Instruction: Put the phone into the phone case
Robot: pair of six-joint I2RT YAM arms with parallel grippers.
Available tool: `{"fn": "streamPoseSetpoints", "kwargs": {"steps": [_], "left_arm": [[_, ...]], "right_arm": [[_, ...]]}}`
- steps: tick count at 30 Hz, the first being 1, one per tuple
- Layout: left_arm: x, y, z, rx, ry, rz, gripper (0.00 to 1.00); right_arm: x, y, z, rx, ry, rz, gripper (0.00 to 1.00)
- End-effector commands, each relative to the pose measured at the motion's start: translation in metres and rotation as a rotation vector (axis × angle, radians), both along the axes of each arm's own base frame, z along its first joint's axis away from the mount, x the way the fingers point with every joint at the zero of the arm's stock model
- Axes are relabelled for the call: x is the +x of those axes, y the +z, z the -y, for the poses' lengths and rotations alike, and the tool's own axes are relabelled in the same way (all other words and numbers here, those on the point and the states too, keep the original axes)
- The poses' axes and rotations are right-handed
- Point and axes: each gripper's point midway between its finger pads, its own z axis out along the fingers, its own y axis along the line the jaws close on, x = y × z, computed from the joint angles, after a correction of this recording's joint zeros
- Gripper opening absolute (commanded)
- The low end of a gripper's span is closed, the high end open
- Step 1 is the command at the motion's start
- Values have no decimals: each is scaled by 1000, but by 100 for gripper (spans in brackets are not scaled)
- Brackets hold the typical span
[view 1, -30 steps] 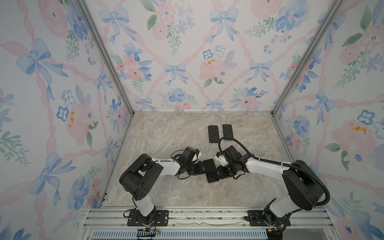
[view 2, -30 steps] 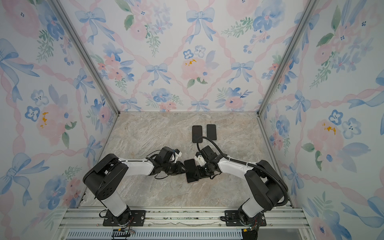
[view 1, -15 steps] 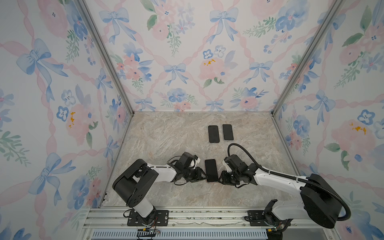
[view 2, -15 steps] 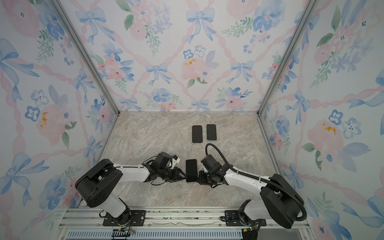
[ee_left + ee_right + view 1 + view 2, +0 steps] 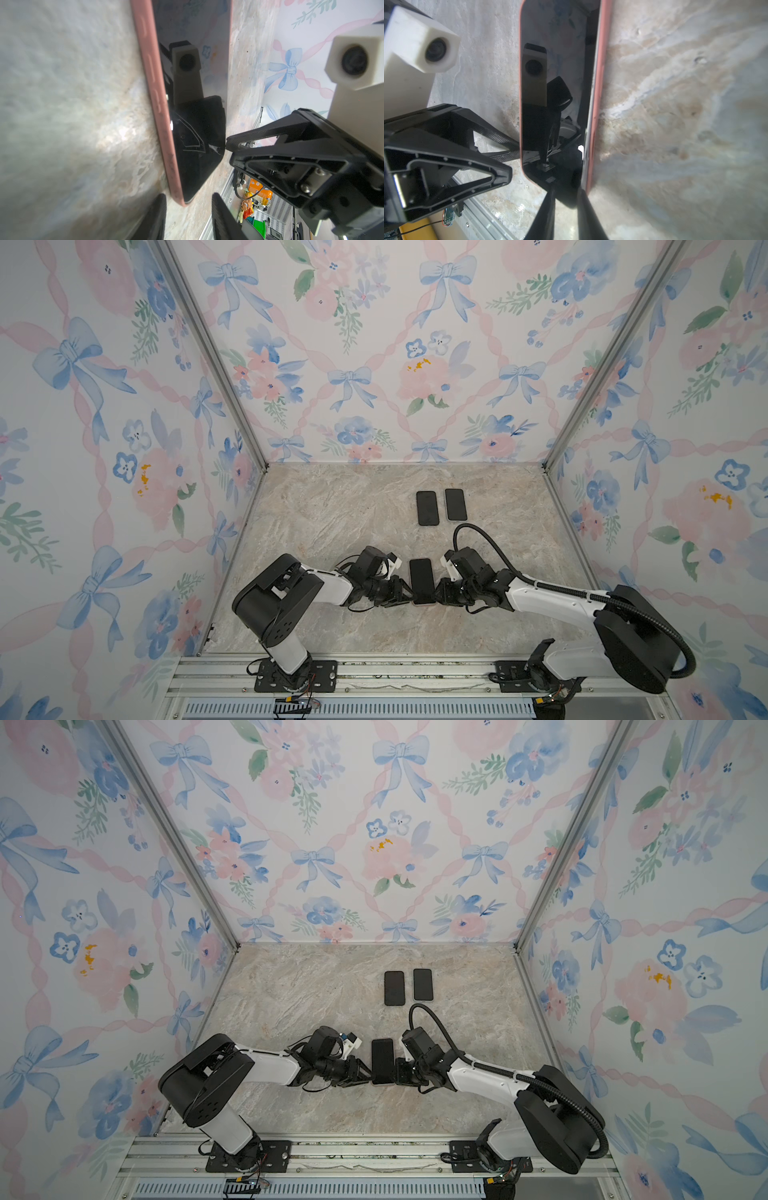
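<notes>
Pink phone case [image 5: 153, 83] rims the black phone [image 5: 422, 578], which lies flat and screen up on the marble surface [image 5: 332, 522], toward its front and between my two tools in both top views. Pink shows along both long sides in the wrist views, though I cannot tell whether the phone is pressed fully home. My left tool [image 5: 402, 596] sits low at the phone's near left corner with its jaws partly apart. In the left wrist view the case's rounded corner pokes just into the gap, close beside one finger [image 5: 158, 216] and clear of its mate, so this tool has hold of nothing. My right tool [image 5: 437, 596] is at the opposite near corner with its jaws narrow. In the right wrist view the phone's dark corner lies between the fingers [image 5: 588, 216], and I cannot tell whether they pinch it or merely flank it. Seen from the left wrist, one right fingertip touches the phone's long edge. The glossy screen mirrors a white wrist camera housing [image 5: 353, 62]. Farther back, well apart from all this, one dark phone-shaped slab [image 5: 427, 508] and a second dark slab [image 5: 456, 504] lie flat side by side, just apart, with their long sides parallel.
</notes>
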Motion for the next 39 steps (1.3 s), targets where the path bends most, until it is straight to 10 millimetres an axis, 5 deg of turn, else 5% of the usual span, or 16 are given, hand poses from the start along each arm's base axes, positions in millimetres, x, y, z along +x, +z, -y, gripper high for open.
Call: {"fn": "streamPoseSetpoints", "kwargs": {"steps": [1, 32, 39], "left_arm": [[-3, -9, -2, 15, 2, -28, 38], [2, -22, 4, 35, -13, -43, 29], [-1, -19, -4, 34, 6, -45, 28]], "right_arm": [[-5, -12, 4, -21, 11, -26, 20], [-18, -40, 1, -61, 46, -66, 10], [-5, -4, 16, -153, 46, 19, 16]]}}
